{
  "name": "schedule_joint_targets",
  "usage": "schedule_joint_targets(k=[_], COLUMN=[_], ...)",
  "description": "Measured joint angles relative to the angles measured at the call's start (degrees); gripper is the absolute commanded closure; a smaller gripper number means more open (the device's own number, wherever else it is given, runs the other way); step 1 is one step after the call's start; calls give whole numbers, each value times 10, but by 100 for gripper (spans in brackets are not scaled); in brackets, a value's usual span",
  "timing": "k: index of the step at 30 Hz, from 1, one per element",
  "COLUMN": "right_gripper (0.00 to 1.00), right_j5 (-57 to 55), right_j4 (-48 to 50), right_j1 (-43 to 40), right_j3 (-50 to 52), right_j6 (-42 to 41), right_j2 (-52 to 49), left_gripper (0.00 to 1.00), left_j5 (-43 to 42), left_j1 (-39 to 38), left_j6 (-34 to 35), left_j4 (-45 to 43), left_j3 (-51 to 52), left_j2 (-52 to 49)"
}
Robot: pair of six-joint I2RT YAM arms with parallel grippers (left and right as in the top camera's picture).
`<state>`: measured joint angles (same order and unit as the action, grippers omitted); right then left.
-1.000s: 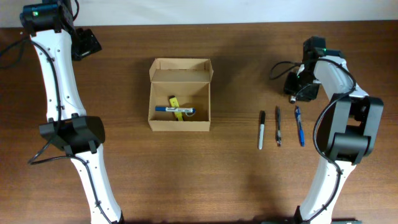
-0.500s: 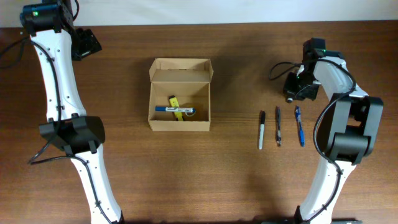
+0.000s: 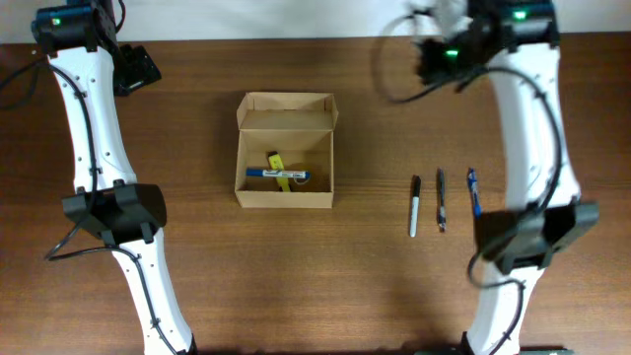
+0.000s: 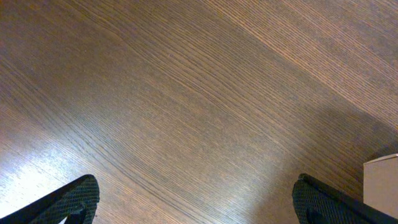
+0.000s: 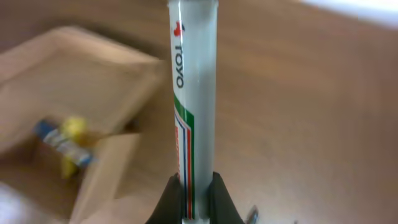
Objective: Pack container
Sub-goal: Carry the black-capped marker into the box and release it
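Note:
The container (image 3: 286, 189) is an open tan cardboard box at mid-table, its lid flap standing at the far side. A blue pen (image 3: 276, 174) and a yellow item (image 3: 279, 166) lie inside it. My right gripper (image 5: 194, 186) is shut on a white marker (image 5: 194, 93) with red, blue and green stripes, held above the table to the right of the container (image 5: 74, 87). In the overhead view this gripper (image 3: 437, 57) is high near the far edge. My left gripper (image 4: 196, 208) is open over bare wood at the far left (image 3: 135, 69), with a container corner (image 4: 380, 186) at its right.
Three pens lie side by side right of the container: a black and white one (image 3: 415, 205), a dark one (image 3: 441, 200) and a blue one (image 3: 474, 197). Both arms' bases stand at the near edge.
My right gripper has shut on the white marker, then risen and swung left toward the container side. The left arm has not moved.

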<state>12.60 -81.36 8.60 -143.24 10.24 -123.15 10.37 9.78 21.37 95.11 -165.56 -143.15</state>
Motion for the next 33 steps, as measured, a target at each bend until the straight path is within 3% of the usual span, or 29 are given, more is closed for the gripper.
schedule_joint_targets(k=[6,12,21,28,29,30,31,33], right_gripper=[96,96,96,96,92,80,45,40], right_j5=[0,-8,-22,-24,-24,-24,-24,-24], right_j4=[-35,-3,128,156,157,157,158,161], right_j1=[150,216,235,239,239,239,240,241], right_j3=[-12,82,272,306,306,306,306,307], right_j6=[172,303,347,339,336,334,331,320], right_j2=[20,7,-23,-47,-51,-56,-60,-69], left_gripper=[0,0,0,0,0,0,0,0], left_j5=[0,0,0,0,0,0,0,0], left_j1=[0,0,0,0,0,0,0,0], left_j6=[0,0,0,0,0,0,0,0], left_j4=[0,0,0,0,0,0,0,0], left_j3=[0,0,0,0,0,0,0,0], left_j2=[0,0,0,0,0,0,0,0])
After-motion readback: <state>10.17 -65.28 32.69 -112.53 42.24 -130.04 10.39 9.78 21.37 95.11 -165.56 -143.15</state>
